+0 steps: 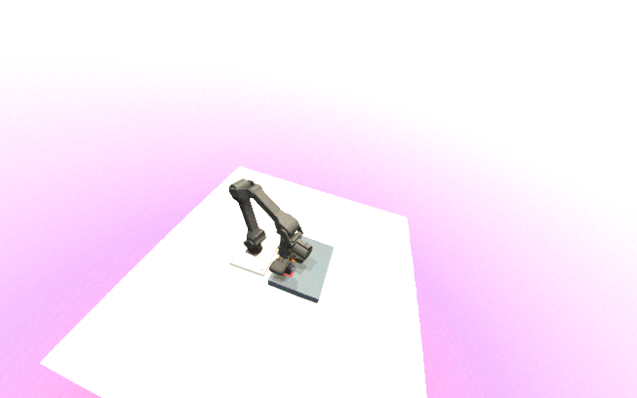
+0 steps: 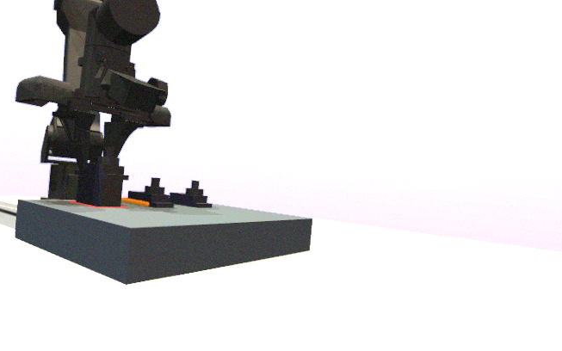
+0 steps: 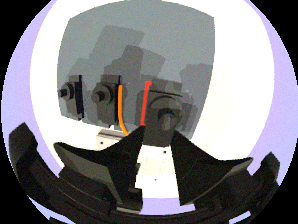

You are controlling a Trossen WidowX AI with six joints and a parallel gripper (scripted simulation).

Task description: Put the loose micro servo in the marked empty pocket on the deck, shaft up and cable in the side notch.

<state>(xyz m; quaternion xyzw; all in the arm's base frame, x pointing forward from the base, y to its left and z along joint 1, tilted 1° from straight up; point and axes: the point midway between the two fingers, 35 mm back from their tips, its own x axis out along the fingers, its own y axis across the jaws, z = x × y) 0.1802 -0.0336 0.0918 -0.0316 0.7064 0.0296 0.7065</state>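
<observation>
The loose micro servo (image 2: 108, 189) (image 3: 161, 130) is black, upright, shaft up. My gripper (image 2: 97, 163) (image 3: 157, 131) is shut on its upper part. The servo's body stands over the red-marked pocket, its lower end close to the deck (image 2: 230, 219) (image 3: 197, 40) (image 1: 320, 261). Its ears are well above the deck surface. The red outline (image 2: 121, 206) (image 3: 145, 107) (image 1: 288, 274) shows only in part; the servo hides the pocket opening. The orange cable (image 2: 137, 201) (image 3: 120, 102) runs toward the neighbouring seated servo. The side notch cannot be made out.
Two seated black servos (image 2: 155, 197) (image 2: 194, 198) stand in the deck beside the held one, the nearer one close to the cable. The arm's white base plate (image 1: 247, 265) lies next to the deck. The deck is a raised block with straight edges on a white table (image 1: 186, 321).
</observation>
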